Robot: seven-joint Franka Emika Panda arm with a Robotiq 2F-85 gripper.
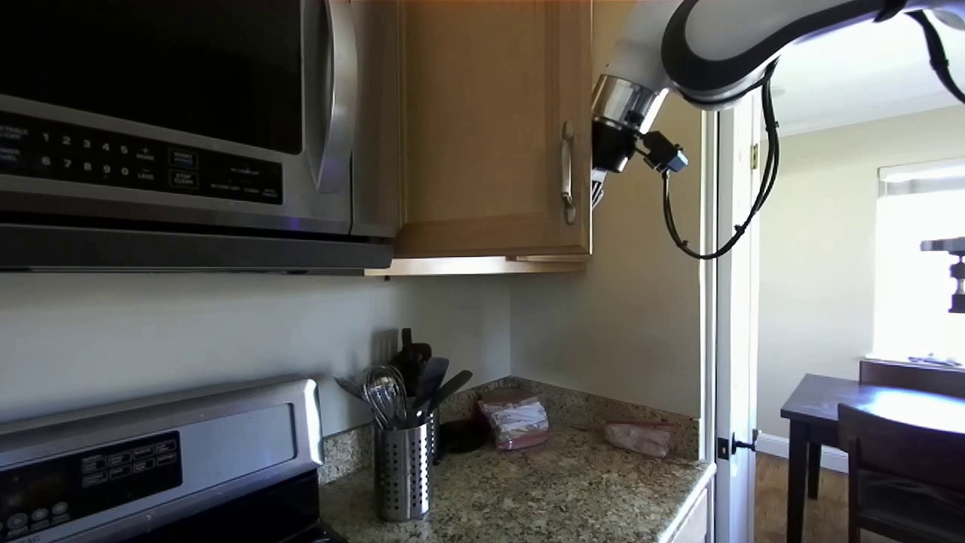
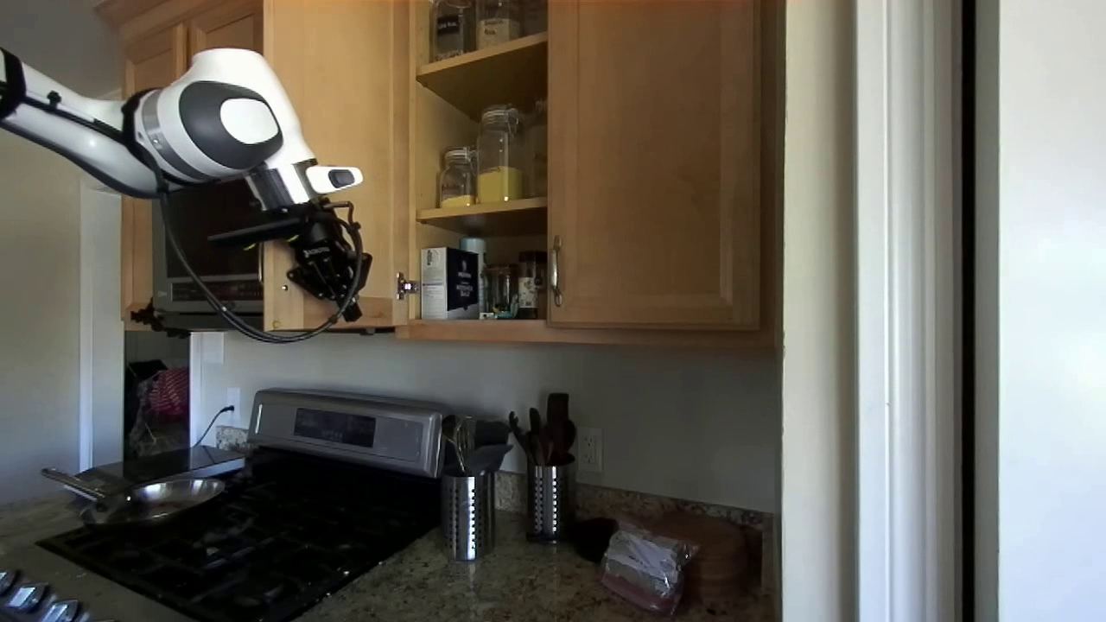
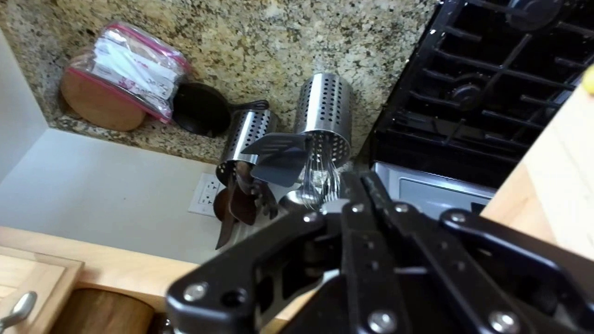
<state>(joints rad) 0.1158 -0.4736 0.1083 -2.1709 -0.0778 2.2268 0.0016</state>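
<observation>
Cabinet door (image 2: 354, 104) already stood open, neighbouring door (image 2: 652, 164) shut; empty end effector (image 3: 360, 178), closed, hung near the open door's inner face.

Tan cabinet door (image 1: 482, 121), speckled countertop (image 1: 543, 490)

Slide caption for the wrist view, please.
Shut fingers above two perforated utensil holders standing on the counter near a black stovetop.
</observation>
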